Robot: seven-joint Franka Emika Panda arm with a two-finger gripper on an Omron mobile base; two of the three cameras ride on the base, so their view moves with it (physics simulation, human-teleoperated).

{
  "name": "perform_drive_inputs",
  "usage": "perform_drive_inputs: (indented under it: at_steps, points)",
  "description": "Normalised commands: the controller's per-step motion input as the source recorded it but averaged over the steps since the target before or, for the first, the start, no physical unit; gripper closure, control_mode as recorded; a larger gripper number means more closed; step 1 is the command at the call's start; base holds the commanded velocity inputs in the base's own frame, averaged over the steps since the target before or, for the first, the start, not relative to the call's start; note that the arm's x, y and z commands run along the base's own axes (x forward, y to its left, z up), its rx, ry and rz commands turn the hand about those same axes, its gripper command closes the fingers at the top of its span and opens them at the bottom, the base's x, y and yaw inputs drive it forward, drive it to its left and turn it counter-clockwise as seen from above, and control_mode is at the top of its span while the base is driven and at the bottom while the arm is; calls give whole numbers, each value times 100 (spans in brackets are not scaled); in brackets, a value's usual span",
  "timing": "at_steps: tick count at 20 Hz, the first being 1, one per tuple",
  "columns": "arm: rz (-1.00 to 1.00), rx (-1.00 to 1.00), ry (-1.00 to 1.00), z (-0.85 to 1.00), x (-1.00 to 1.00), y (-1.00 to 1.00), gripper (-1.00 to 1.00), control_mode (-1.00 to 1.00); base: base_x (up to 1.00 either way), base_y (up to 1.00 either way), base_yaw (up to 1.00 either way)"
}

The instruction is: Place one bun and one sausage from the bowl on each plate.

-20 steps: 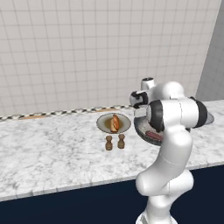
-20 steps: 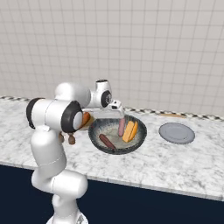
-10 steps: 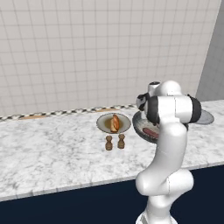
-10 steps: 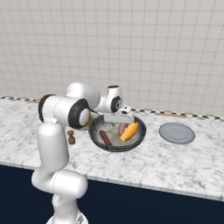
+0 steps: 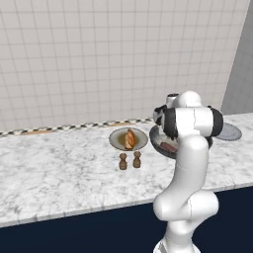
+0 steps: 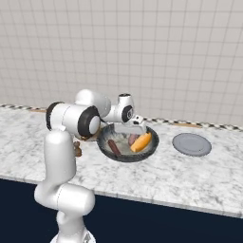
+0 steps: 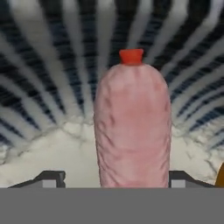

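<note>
Bowl [image 6: 105, 146]: gripper [image 6: 135, 127] low inside, jaws apart straddling pink sausage [image 7: 132, 127]; bun [image 6: 142, 142] lies just right.

The bowl [image 6: 105, 145] was dark grey outside, with a pale speckled inside and dark and light stripes up its wall. In it lay a pink sausage [image 7: 132, 127] with a red tip, a darker brown-red sausage [image 6: 114, 147] and an orange-yellow bun [image 6: 141, 142]. One plate [image 5: 116, 139] was tan-brown with a grey rim; another plate [image 6: 191, 144] was plain grey. The counter [image 5: 54, 168] was white marble with grey veins.
</note>
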Motion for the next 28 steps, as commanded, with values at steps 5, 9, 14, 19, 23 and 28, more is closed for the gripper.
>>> perform_drive_inputs:
  at_steps: [5,9,14,19,23,28]
  points:
    - [0,0,-2,11,-8,0,100,-100,0,0,0]
    - [-5,0,-18,97,-34,48,100,-100,0,0,0]
    - [-6,0,-6,99,-9,100,100,-100,0,0,0]
    - [-4,0,2,64,0,100,100,-100,0,0,0]
    - [-1,-1,14,-4,0,100,100,-100,0,0,0]
    - [7,0,8,-45,19,46,100,-100,0,0,0]
